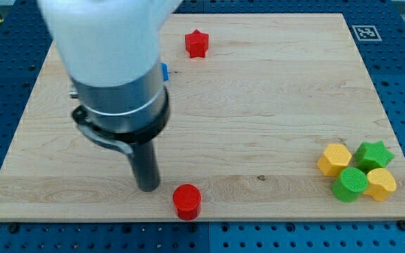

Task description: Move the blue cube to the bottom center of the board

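My tip (148, 187) has no claw to open or close; it rests on the board (259, 105) near the view's bottom, just left of the red cylinder (187, 202). The blue cube (164, 71) is far up toward the view's top, mostly hidden behind my arm, only a sliver showing

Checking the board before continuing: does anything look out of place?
Nothing damaged. The blue cube is nearly hidden behind the arm, only a sliver showing. My tip sits left of the red cylinder, far from the cube.
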You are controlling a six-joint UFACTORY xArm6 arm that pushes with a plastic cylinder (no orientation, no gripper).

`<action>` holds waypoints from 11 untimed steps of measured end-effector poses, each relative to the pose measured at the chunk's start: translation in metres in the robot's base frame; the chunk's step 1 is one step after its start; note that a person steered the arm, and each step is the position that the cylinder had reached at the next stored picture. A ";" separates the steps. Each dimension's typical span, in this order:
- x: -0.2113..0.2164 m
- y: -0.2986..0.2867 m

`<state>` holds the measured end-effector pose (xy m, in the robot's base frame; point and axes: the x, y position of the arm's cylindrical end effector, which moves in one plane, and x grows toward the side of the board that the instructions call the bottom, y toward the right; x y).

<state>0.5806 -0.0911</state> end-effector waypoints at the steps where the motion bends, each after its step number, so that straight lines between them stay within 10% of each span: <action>1: 0.000 -0.033; 6: -0.098 -0.069; 11: -0.111 -0.066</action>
<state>0.4698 -0.1570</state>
